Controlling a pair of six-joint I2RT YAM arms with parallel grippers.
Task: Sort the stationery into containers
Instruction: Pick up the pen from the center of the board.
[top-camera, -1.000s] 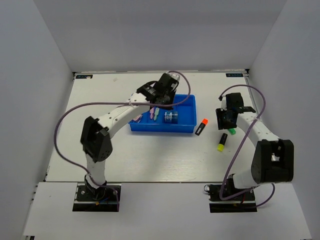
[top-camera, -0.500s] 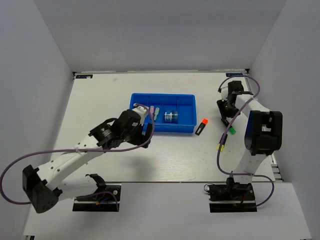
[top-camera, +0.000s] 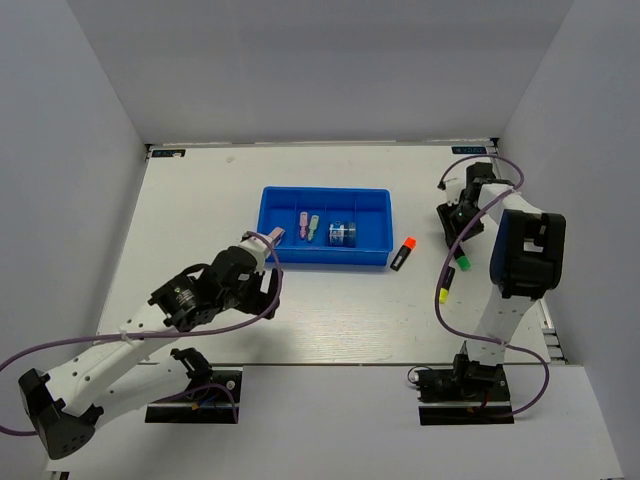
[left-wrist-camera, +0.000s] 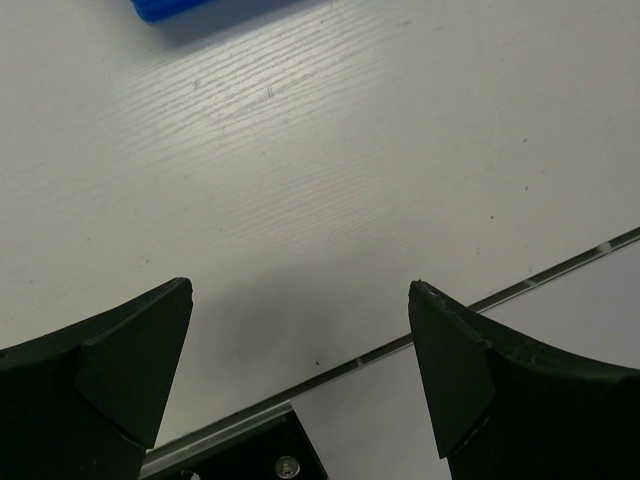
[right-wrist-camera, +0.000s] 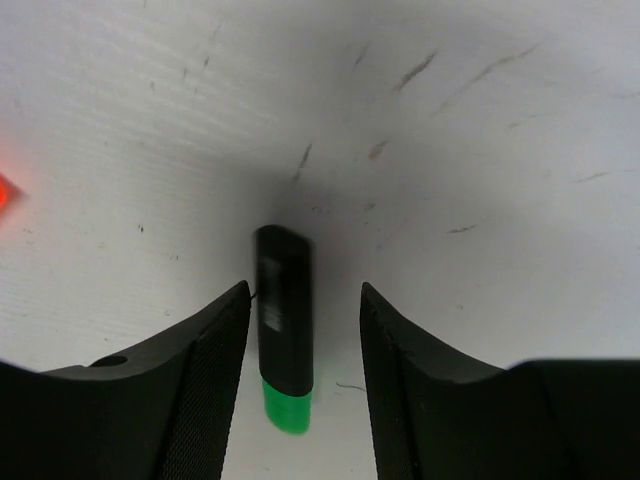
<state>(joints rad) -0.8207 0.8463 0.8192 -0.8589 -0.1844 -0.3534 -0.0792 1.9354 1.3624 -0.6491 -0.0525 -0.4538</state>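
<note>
Straddling the green highlighter (right-wrist-camera: 284, 320) on the table (right-wrist-camera: 450, 120), our right gripper (right-wrist-camera: 304, 295) stands half open without gripping it; our left gripper (left-wrist-camera: 300, 300) gapes wide, empty.

Top camera looks down from high behind, whole table (top-camera: 350, 320) in view; both wrist cameras hang close above it, right sharing the green highlighter (right-wrist-camera: 283, 330).
</note>
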